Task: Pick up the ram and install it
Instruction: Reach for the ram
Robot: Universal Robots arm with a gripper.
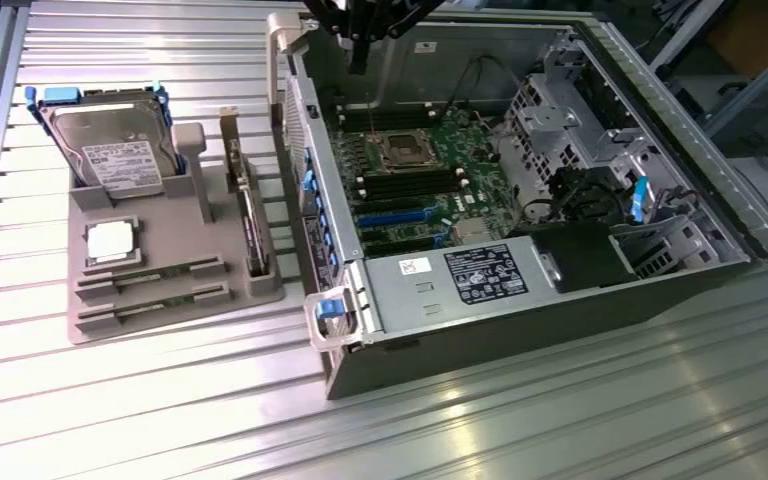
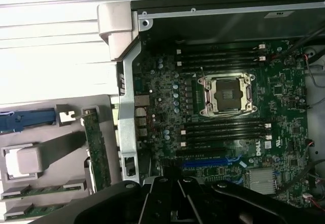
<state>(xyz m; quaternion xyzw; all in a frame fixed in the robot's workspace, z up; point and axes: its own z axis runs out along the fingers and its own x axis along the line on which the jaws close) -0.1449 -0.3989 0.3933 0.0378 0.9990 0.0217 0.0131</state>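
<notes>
Two slim green ram sticks lie in the slots of the grey tray [image 1: 91, 330]: one ram stick [image 1: 151, 276] [image 2: 43, 191] sits beside the other ram stick [image 1: 155, 305] [image 2: 30, 210]. My gripper [image 1: 357, 66] [image 2: 177, 184] hangs shut and holds nothing, high over the far end of the open computer case [image 1: 651, 290] and well away from the tray. Beneath it the motherboard [image 2: 162, 97] shows its CPU socket [image 1: 398, 152] [image 2: 226, 94], with dark memory slots [image 2: 223, 56] on one side and more memory slots [image 2: 223, 130] on the other.
On the tray also stand a hard drive [image 1: 117, 155] in a blue bracket, a square silver processor [image 1: 111, 240] [image 2: 25, 160] and an upright expansion card [image 1: 251, 215] [image 2: 96, 153]. Inside the case are a power supply [image 1: 471, 275], drive cages [image 1: 571, 130] and cables. Everything rests on a ribbed metal table [image 1: 558, 400].
</notes>
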